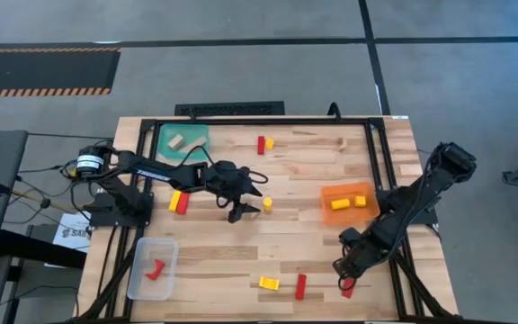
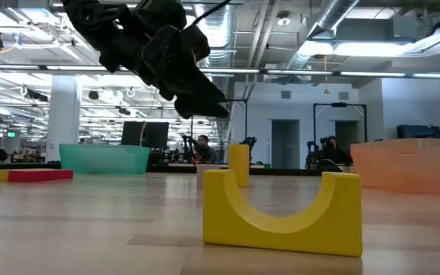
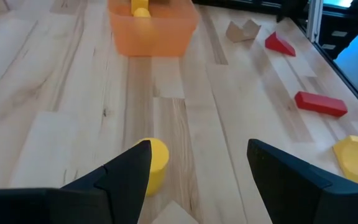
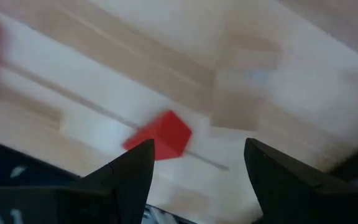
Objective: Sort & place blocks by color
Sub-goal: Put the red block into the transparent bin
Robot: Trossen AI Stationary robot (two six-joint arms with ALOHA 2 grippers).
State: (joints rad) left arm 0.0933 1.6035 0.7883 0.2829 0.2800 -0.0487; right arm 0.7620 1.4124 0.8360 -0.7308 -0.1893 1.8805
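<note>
Left gripper [image 3: 197, 180] fingers spread, empty; yellow cylinder [image 3: 153, 163] stands upright on the desk just ahead, beside one finger, not yet centred between them. Right gripper [image 4: 194, 180] fingers spread over a red block [image 4: 161, 135], just ahead.

Blocks: red [image 1: 300, 285], yellow [image 1: 268, 283], pale wood [image 1: 175, 140]. Trays: teal [image 1: 196, 131], orange [image 1: 331, 194], clear [image 1: 142, 247]. Table [image 1: 241, 243]: pale wood planks. Floor stripes [image 1: 43, 91]: orange-black.
</note>
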